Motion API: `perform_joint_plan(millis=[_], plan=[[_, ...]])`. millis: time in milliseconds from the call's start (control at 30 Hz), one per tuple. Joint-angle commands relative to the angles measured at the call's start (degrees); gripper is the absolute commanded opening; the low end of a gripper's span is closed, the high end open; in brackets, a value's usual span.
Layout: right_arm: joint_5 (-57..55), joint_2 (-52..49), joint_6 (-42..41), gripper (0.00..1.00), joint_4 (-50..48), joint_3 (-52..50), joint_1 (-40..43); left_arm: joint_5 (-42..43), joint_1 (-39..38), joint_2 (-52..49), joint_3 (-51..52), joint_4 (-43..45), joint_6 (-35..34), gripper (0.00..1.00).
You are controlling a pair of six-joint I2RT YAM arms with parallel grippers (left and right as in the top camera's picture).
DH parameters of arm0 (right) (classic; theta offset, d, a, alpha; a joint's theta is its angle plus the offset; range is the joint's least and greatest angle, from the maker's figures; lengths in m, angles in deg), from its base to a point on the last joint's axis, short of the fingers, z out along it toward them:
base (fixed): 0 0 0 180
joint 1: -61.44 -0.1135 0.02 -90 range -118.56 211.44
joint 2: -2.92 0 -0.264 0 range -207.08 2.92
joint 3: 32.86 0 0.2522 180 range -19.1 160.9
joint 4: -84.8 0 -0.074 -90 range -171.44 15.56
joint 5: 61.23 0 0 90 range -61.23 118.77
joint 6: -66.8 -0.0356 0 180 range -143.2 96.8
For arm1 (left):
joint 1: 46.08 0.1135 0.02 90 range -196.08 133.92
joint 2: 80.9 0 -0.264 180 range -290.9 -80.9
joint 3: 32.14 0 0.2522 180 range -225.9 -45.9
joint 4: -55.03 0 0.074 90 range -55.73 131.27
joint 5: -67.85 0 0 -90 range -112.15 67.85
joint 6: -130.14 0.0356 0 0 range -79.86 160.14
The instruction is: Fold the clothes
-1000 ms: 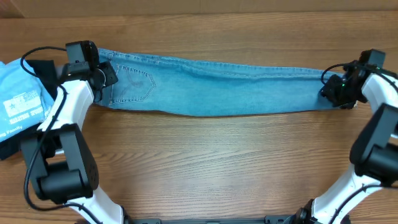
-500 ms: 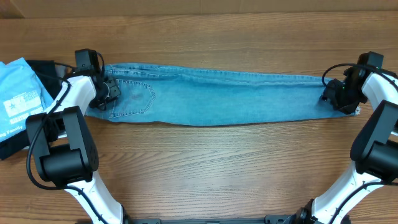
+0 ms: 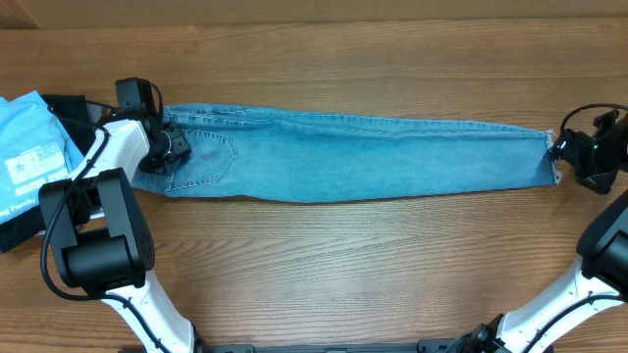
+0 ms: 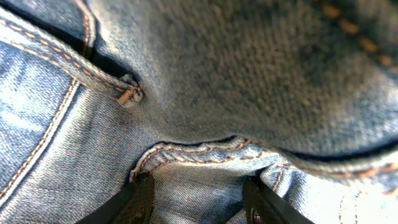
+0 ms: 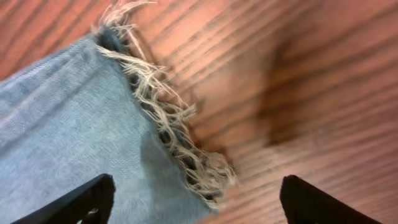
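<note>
The light blue jeans (image 3: 363,157) lie flat and stretched out in a long strip across the wooden table, waist at the left and frayed hems (image 3: 549,159) at the right. My left gripper (image 3: 169,149) sits on the waistband by the back pocket. In the left wrist view (image 4: 199,200) its fingers are half open over a fold of denim (image 4: 205,186). My right gripper (image 3: 577,157) is just past the hem end, open and empty. In the right wrist view (image 5: 196,202) it hangs above the frayed hem (image 5: 168,124), one finger over denim, the other over bare wood.
A light blue T-shirt with white print (image 3: 29,162) lies at the far left edge, over black and grey garments (image 3: 61,106). Bare wooden table (image 3: 343,265) runs along the front of the jeans.
My right gripper has let go of the hem and drawn back to the right. The leg ends now lie flat, reaching about as far right as before. The left gripper has moved down.
</note>
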State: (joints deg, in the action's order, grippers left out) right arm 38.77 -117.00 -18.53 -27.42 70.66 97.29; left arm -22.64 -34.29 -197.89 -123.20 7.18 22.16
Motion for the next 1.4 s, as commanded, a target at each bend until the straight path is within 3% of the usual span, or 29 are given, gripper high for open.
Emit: perform_joint_plan(millis=[0,267,333,367,433,533,567,667,767,867,1000,1200,1367], plan=[[3.2,0.1,1.8,0.93,-2.0,-0.6,-0.2,-3.6,2.4,-4.0,3.4,-2.4,-0.2,0.52],[6.2,-6.3,1.8,0.89,-2.4,-0.6,-1.2,-2.2,2.4,-4.0,3.4,-2.4,-0.2,0.63],[6.2,-6.6,2.2,0.71,-2.5,-0.6,-2.9,-2.2,2.4,-4.0,3.4,-2.4,-0.2,0.63],[6.2,-6.6,2.9,0.55,-2.4,-0.6,-3.9,-2.2,2.4,-4.0,3.4,-2.4,-0.2,0.63],[6.2,-6.6,2.9,0.44,-2.4,-0.6,-4.8,-2.2,2.4,-4.0,3.4,-2.6,-0.2,0.63],[6.2,-6.6,2.8,0.09,-2.5,-0.6,-5.0,-2.2,2.4,-4.0,3.2,-3.0,-0.2,0.61],[6.2,-6.6,2.8,0.04,-2.5,-0.6,-5.0,-2.2,2.4,-4.0,2.5,-4.1,-0.2,0.59],[5.9,-6.4,2.8,0.04,-2.2,-0.1,-4.8,-1.2,2.4,-3.9,-4.9,-11.9,-0.2,0.55],[2.0,-4.0,-2.7,0.04,-0.9,4.0,-2.1,0.2,2.4,-2.6,-13.1,-19.8,-0.1,0.52],[1.0,-1.4,-3.0,0.04,5.4,12.7,1.6,5.1,2.3,2.8,-16.4,-21.6,0.0,0.54],[1.1,0.5,-0.1,0.04,16.7,22.2,-1.0,6.5,1.7,9.1,-16.4,-23.1,0.0,0.54],[-0.9,5.5,1.1,0.04,26.6,22.6,-19.5,6.5,0.7,9.6,-16.4,-26.1,0.7,0.54],[-1.0,5.5,-4.9,0.04,29.3,22.6,-38.1,6.5,0.5,9.6,-16.4,-25.9,1.3,0.54]])
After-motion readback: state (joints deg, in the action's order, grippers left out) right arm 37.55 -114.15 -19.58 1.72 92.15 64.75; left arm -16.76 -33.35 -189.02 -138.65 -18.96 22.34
